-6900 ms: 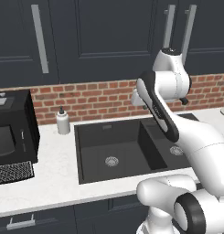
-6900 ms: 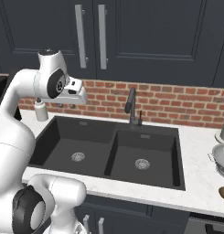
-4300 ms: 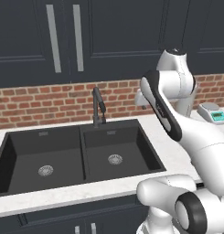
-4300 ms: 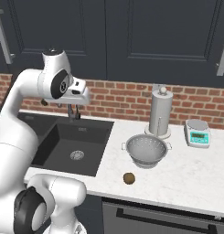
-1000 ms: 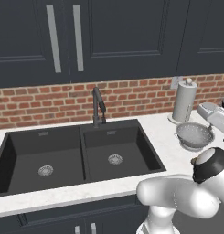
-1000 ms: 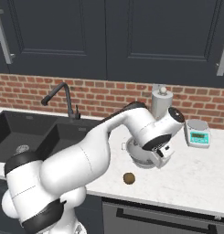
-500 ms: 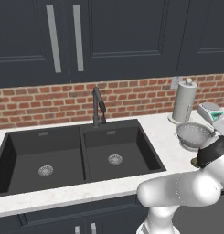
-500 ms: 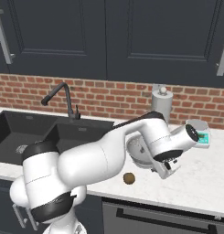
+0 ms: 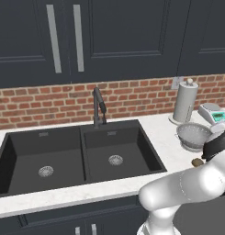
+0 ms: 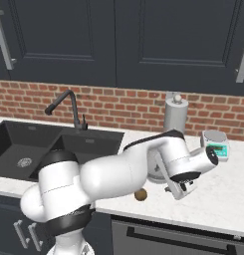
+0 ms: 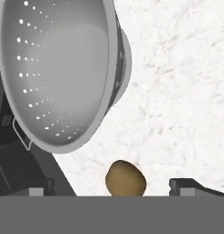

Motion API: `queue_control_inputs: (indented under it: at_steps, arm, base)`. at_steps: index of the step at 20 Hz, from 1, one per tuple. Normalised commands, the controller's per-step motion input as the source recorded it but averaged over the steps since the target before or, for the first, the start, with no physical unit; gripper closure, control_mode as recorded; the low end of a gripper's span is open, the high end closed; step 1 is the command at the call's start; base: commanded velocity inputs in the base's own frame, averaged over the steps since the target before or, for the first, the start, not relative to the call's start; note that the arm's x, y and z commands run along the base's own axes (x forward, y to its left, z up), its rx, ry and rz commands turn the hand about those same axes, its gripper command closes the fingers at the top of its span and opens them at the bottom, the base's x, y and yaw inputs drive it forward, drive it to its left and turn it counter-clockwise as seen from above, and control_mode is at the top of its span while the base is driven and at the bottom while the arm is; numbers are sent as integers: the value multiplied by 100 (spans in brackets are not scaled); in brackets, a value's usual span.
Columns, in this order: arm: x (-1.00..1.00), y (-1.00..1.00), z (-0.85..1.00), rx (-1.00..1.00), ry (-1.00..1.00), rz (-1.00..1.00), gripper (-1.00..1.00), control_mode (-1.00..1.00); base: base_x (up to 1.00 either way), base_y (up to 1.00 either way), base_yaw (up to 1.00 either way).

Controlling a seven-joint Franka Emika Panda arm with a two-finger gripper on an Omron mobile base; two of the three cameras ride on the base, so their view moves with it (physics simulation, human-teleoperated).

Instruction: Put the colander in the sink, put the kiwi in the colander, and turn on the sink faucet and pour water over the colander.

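On the counter (image 9: 164, 137), the colander (image 9: 193, 135) sits at the sink's (image 9: 77, 156) three o'clock, paper-towel holder (image 9: 185, 101) behind it, kiwi (image 10: 140, 194) in front.

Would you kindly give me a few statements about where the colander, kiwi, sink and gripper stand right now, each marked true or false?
1. The colander sits on the counter to the right of the sink. True.
2. The kiwi lies inside the colander. False: it rests on the counter beside it, outside the bowl.
3. The gripper is closed on the kiwi. False: its jaws stand open, with the kiwi between the fingertips but not clamped.
4. Both sink basins hold no object. True.
5. Water runs from the sink faucet. False: no stream is visible.
6. A paper towel holder stands behind the colander by the brick wall. True.
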Motion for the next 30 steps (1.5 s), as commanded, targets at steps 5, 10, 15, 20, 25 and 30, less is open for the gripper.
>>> queue_control_inputs:
  at_steps: [5, 10, 15, 20, 25, 30]
  arm:
    - [28, -10, -15, 7, -3, 0, -100, -100]
    - [29, -8, -15, 6, -4, -2, -100, -100]
    - [35, -4, -25, 1, 0, -6, -100, -100]
    - [43, -3, -24, 0, 0, -9, -100, -100]
    - [33, -3, -31, 0, 0, -9, -100, -100]
    - [7, 3, -36, 0, 2, -7, 100, -100]
  base:
    - [0, 0, 0]
    - [0, 0, 0]
    - [0, 0, 0]
    - [0, 0, 0]
    - [0, 0, 0]
    - [0, 0, 0]
